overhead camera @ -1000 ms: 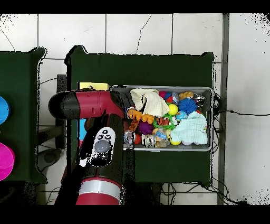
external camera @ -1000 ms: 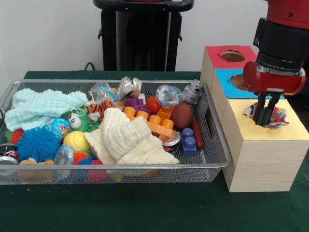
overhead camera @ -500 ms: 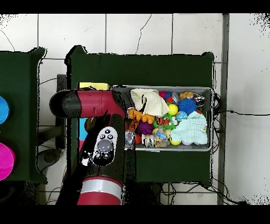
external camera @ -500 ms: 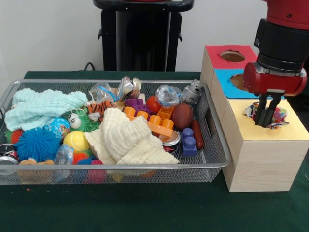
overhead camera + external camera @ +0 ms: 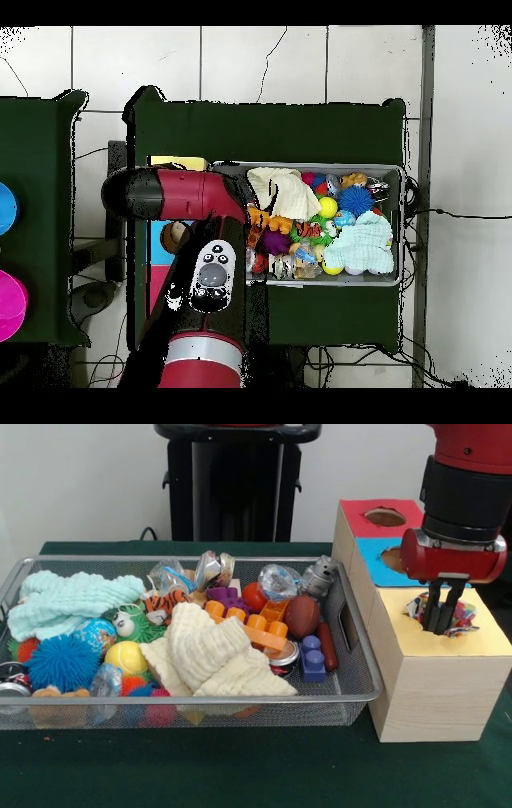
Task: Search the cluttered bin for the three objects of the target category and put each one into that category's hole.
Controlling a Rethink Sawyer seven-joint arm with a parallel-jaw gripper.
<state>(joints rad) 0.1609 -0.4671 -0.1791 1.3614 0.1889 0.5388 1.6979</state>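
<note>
A wooden sorting box has a red top [image 5: 356, 510], a blue top [image 5: 370, 550] and a yellow top [image 5: 480, 642], each with a hole. A crinkly multicoloured packet [image 5: 460, 618] sits in the yellow hole, its edges sticking out. My gripper [image 5: 437, 622] points straight down into that hole, shut on the packet. The mesh bin [image 5: 240, 701] to the left holds several toys, cloths, blocks and foil packets. In the overhead view the arm [image 5: 190, 195] hides the gripper and most of the box; the bin [image 5: 401, 225] shows beside it.
In the bin lie a cream knitted cloth [image 5: 210, 652], a mint cloth [image 5: 68, 598], an orange block [image 5: 254, 626], a blue spiky ball [image 5: 62, 662], a brown ball [image 5: 302, 615] and a metal part [image 5: 318, 576]. A black pedestal [image 5: 232, 480] stands behind.
The gripper stays at the yellow hole, shifting only slightly sideways. In the overhead view the arm's wrist link has swung toward the bin.
</note>
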